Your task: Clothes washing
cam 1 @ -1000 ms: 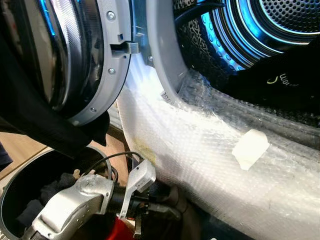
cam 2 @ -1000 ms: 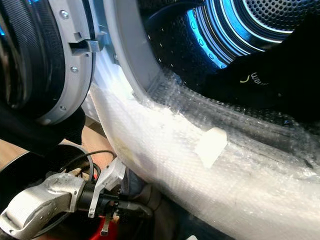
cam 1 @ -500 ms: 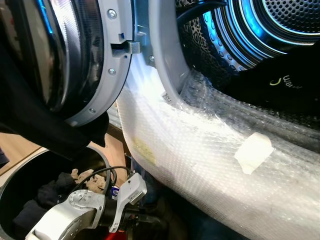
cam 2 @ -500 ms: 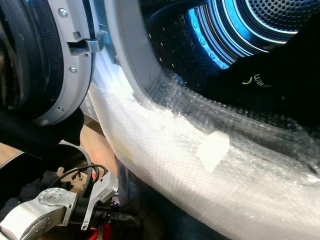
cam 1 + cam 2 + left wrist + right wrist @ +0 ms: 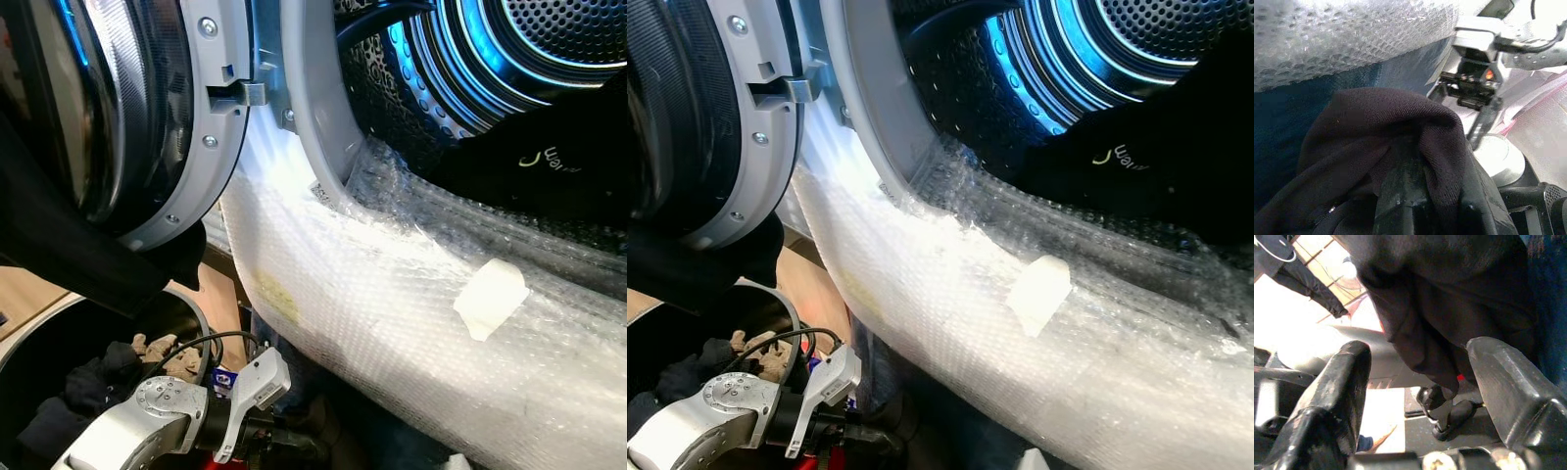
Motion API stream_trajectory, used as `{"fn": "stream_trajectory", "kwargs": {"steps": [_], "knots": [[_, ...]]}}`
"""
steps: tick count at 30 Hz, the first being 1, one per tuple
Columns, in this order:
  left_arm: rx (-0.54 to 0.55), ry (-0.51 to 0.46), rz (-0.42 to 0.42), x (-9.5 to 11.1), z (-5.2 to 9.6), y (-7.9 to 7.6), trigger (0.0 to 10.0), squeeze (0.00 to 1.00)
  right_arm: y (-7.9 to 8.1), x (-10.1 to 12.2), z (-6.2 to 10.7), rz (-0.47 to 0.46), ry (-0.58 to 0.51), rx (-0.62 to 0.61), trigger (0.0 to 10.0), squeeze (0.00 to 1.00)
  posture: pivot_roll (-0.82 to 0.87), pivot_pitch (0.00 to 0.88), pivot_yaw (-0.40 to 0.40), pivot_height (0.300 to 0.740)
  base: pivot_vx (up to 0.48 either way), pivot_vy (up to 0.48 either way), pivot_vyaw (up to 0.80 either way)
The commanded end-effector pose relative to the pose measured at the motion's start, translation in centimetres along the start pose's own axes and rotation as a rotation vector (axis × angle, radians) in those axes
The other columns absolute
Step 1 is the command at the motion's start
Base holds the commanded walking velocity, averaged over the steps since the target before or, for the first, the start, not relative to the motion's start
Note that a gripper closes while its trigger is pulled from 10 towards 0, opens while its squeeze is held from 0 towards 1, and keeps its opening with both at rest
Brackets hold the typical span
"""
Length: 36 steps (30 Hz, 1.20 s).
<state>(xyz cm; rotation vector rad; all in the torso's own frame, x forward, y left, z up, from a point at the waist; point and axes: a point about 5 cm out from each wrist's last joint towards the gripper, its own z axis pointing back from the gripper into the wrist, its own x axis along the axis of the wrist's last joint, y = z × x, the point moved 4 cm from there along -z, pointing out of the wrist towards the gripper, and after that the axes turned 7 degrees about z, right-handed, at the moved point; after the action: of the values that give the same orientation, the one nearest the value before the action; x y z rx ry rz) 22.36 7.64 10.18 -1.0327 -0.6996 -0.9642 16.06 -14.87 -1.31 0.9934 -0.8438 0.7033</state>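
The washer's drum glows blue behind the open door. A black garment with a small logo lies in the drum's mouth. Another black garment hangs off the door over the laundry basket. My left arm reaches low beside the basket. In the left wrist view my left gripper is shut on a black garment that wraps over its fingers. My right gripper stands open below the machine's front. Dark cloth hangs just beyond its fingertips without touching them.
Bubble wrap covers the machine's front below the opening, with a white tape patch on it. The basket holds dark and beige clothes. Wooden floor shows at the left.
My left arm has dropped lower beside the basket, so more of the clothes in it show. The camera has shifted slightly.
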Motion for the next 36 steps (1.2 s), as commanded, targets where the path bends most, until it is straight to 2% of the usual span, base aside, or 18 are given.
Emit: {"fn": "stream_trajectory", "kwargs": {"steps": [1, 3, 10, 11, 14, 17, 22, 27, 31, 34, 36], "knots": [[-0.011, 0.001, -0.044, 0.5, -0.2, -0.1, 0.0, 0.00, 0.6, 0.5, 0.2, 0.008, -0.011, 0.018, 10.0, 0.00, 0.08, 0.049, -0.041, 0.740, 0.000, 0.000, 0.00], [-0.021, -0.004, -0.051, 0.8, -0.5, -0.2, 0.0, 0.00, 1.1, 0.7, -0.1, 0.019, -0.002, 0.038, 10.0, 0.00, 0.08, 0.043, -0.038, 0.740, 0.000, 0.000, 0.00], [-0.072, 0.002, -0.085, 1.4, -1.5, -0.8, 0.0, 0.00, 1.6, 1.3, -2.0, 0.009, -0.016, 0.026, 10.0, 0.00, 0.08, 0.028, -0.040, 0.740, 0.000, 0.000, 0.00], [-0.086, -0.003, -0.097, 1.8, -1.8, -1.1, 0.0, 0.00, 1.2, 1.4, -2.8, 0.006, -0.018, -0.013, 10.0, 0.00, 0.08, 0.028, -0.040, 0.740, 0.000, 0.000, 0.00], [-0.093, -0.009, -0.101, 2.0, -2.1, -1.2, 0.0, 0.00, 0.3, 1.7, -3.3, 0.024, -0.034, -0.078, 10.0, 0.00, 0.08, 0.022, -0.038, 0.740, 0.000, 0.000, 0.00], [-0.102, -0.017, -0.105, 2.2, -2.5, -1.3, 0.0, 0.00, -0.6, 3.1, -3.9, -0.020, -0.115, -0.149, 10.0, 0.00, 0.08, 0.018, -0.038, 0.740, 0.000, 0.000, 0.00], [-0.111, -0.039, -0.108, 2.6, -2.9, -1.4, 0.0, 0.00, -0.9, 4.3, -4.4, -0.051, -0.187, -0.175, 10.0, 0.00, 0.08, 0.011, -0.038, 0.740, 0.000, 0.000, 0.00], [-0.105, -0.061, -0.116, 3.4, -3.6, -1.0, 0.0, 0.00, -0.5, 4.9, -5.2, -0.095, -0.216, -0.146, 10.0, 0.00, 0.08, 0.004, -0.040, 0.740, 0.000, 0.000, 0.00], [-0.103, -0.080, -0.122, 4.0, -4.2, -0.9, 0.0, 0.00, 0.9, 4.7, -5.7, -0.090, -0.204, -0.046, 10.0, 0.00, 0.08, 0.001, -0.039, 0.740, 0.000, 0.000, 0.00], [-0.117, -0.084, -0.132, 4.2, -4.5, -1.2, 0.0, 0.00, 3.1, 4.0, -5.5, -0.051, -0.156, 0.096, 10.0, 0.00, 0.08, 0.000, -0.035, 0.740, 0.000, 0.000, 0.00], [-0.121, -0.080, -0.135, 4.2, -4.5, -1.3, 0.0, 0.00, 2.9, 4.0, -5.4, -0.048, -0.149, 0.085, 10.0, 0.00, 0.08, 0.001, -0.036, 0.740, 0.000, 0.000, 0.00]]}}
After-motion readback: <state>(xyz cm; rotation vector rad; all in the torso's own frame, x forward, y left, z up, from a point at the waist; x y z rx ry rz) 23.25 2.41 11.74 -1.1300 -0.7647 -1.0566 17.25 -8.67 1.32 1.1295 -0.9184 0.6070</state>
